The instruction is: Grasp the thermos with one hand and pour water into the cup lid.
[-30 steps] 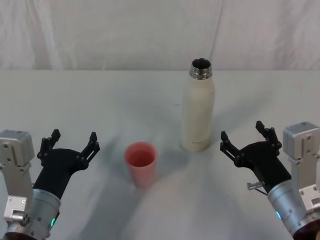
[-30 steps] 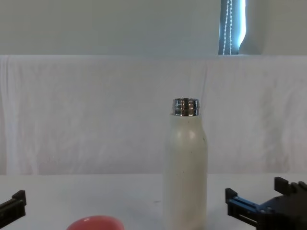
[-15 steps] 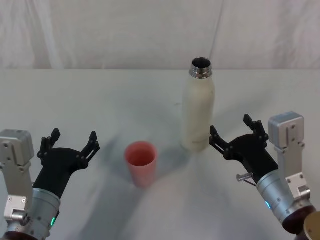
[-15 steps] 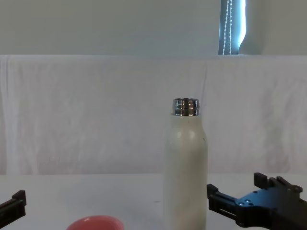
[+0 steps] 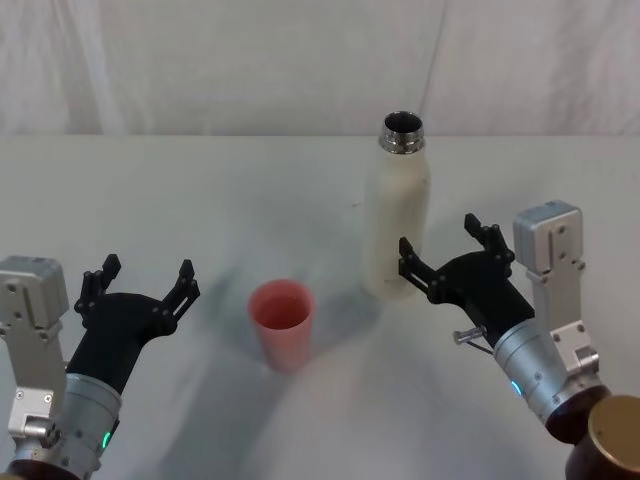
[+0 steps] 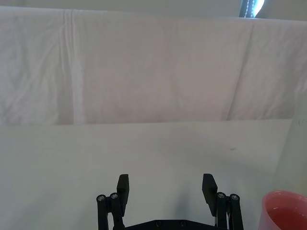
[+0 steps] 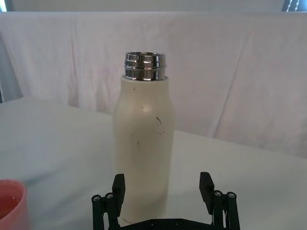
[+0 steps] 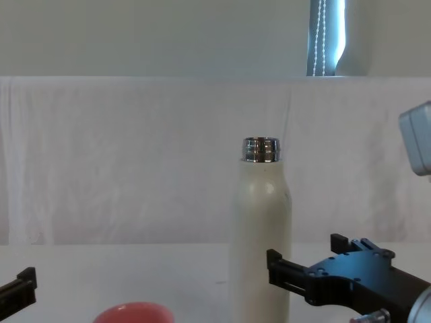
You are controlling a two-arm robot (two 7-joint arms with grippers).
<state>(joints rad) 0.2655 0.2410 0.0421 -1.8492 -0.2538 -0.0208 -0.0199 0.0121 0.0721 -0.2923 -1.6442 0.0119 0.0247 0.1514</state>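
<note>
Thermos (image 5: 397,220): cream-white bottle, standing upright on the table (image 5: 200,200), long axis vertical, open steel neck (image 5: 403,133) pointing straight up, uncapped. Cup lid (image 5: 283,325): salmon-pink, sitting mouth up, nearer the robot than the thermos and to its left, well apart from it; in the chest view just its rim (image 8: 133,313) is peeking over the lower edge, left of the thermos (image 8: 261,242). Right gripper (image 5: 442,258): black, jaws standing wide apart and holding nothing, hovering just to the right of the thermos near its base, one fingertip (image 5: 406,250) reaching in front of the bottle's lower body; whether it is touching the wall cannot be told. In the right wrist view the thermos (image 7: 143,143) is rising beyond the spread fingers (image 7: 118,184), offset toward one of them. Left gripper (image 5: 140,285): jaws spread wide, empty, hovering well to the left of the thermos, beyond the cup lid. Surface and room: a pale grey-white tabletop is lying under everything, and a creased white cloth (image 5: 250,60) is hanging behind the thermos. Change: over the last second the right gripper has been travelling leftward from well clear of the thermos to beside it; thermos, cup lid and left gripper are staying where they were.
</note>
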